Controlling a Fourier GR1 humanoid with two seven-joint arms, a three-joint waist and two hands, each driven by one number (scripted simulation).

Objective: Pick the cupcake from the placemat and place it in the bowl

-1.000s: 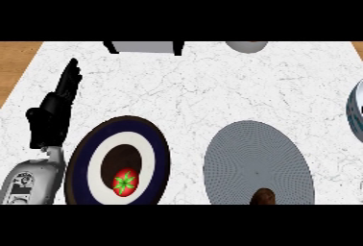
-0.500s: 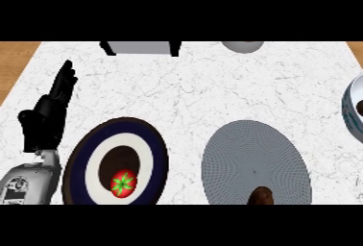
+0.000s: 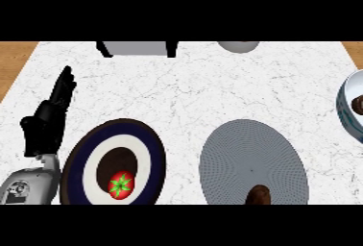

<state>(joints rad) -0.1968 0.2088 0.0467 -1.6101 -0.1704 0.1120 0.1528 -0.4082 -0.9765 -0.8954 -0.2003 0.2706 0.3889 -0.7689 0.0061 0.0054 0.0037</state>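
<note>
My left hand [image 3: 46, 122] stands at the left of the counter [image 3: 199, 86], fingers straight and together, pointing up and away, holding nothing. The counter's left edge runs just outside them. Just right of my fingers and nearer me lies a dark-rimmed plate [image 3: 81, 158] with a red fruit [image 3: 120, 185] in its middle. Further right is the grey placemat [image 3: 251, 149], and a brown lump I take for the cupcake [image 3: 260, 194] sits on its near edge, half cut off by the view. So, as I judge it, the cupcake lies on the mat and the carry to the bowl is left. The bowl [image 3: 345, 108] is far right of my fingers, at the view's edge. Something brown [image 3: 357, 104] shows inside it, and I cannot tell what. Bare counter lies between mat and bowl, and ahead of my fingers up to a grey box [image 3: 138, 48] at the far edge. My right hand shows nowhere, so I cannot tell its fingers.
</note>
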